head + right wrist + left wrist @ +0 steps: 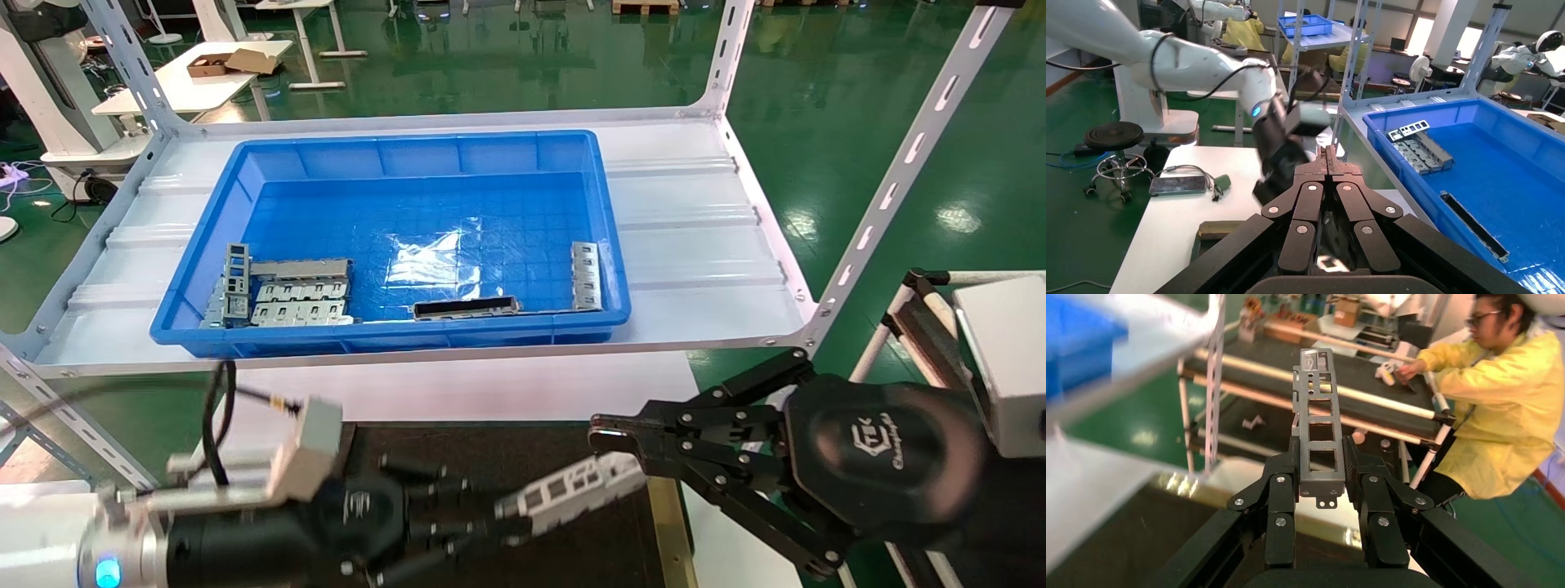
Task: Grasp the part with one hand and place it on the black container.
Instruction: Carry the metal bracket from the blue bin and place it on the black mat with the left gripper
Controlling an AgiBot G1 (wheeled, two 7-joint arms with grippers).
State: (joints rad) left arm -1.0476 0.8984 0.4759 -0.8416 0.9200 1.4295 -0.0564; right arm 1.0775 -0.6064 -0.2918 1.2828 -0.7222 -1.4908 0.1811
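A: Slim silver-grey metal bar (572, 487), a row of square cut-outs along its face

B: Big blue plastic bin (392, 331) behind, grid pattern across its floor

A: Flat matt black-brown tray (523, 445) below, olive-brass strip on its edge

B: Black linkage gripper (633, 445) at right, pale embossed logo on its shell

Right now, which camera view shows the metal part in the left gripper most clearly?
The left wrist view: the part faces the camera upright, cut-outs plain, clamped between the left gripper fingers. The head view shows it blurred above the black container, beside the right gripper. The right wrist view does not show it clearly.
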